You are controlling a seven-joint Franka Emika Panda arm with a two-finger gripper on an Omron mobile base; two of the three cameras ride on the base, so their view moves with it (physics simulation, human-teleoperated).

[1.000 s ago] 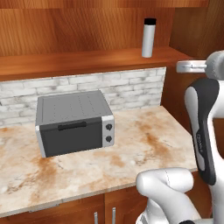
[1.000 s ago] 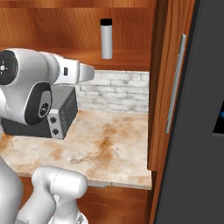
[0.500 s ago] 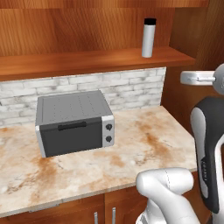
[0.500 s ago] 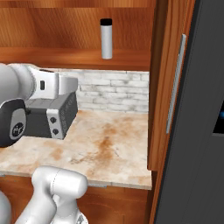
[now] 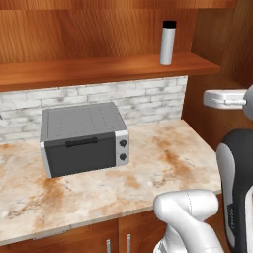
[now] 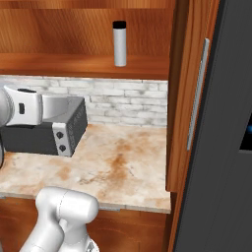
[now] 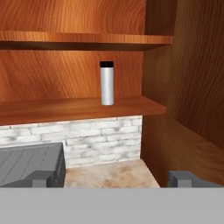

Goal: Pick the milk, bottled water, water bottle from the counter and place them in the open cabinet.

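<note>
Water bottle (image 7: pixel 106 83) already placed: stands upright on the plank shelf (image 7: pixel 65 109) of the open cabinet (image 7: pixel 70 26), above and ahead of the gripper (image 7: pixel 113 178), well apart from it, black cap up. Same bottle confirmed in the left base view (image 5: pixel 167 42) and the right base view (image 6: pixel 119 43), near the right end of the shelf, touching nothing else.

Gripper spread to full width, nothing between the fingertips (image 7: pixel 40 178); both tips rise at the bottom of the hand view with bare brick backsplash (image 7: pixel 87 140) and stone top beyond. Empty, pointed level toward the cabinet's right inner corner.

Below and left of the gripper: grey toaster oven (image 5: pixel 83 138) resting on the narrow stone bench (image 5: pixel 148 168) against the brick. Dark grey fridge-like appliance with long silver handle (image 6: pixel 198 93) standing to the right of the gripper.

Progress, judged from the present layout: one of three items stored. Milk and bottled water not on the shelf; whereabouts cannot be told from these views, nor can the island bench that carries them.

Remaining work, as a judgement: withdraw from the cabinet, turn toward the island bench, fetch milk and bottled water one at a time, set each on the shelf beside the water bottle. Free shelf space lies left of the bottle; care needed not to knock the tall, slim cylinder over when placing neighbours.
</note>
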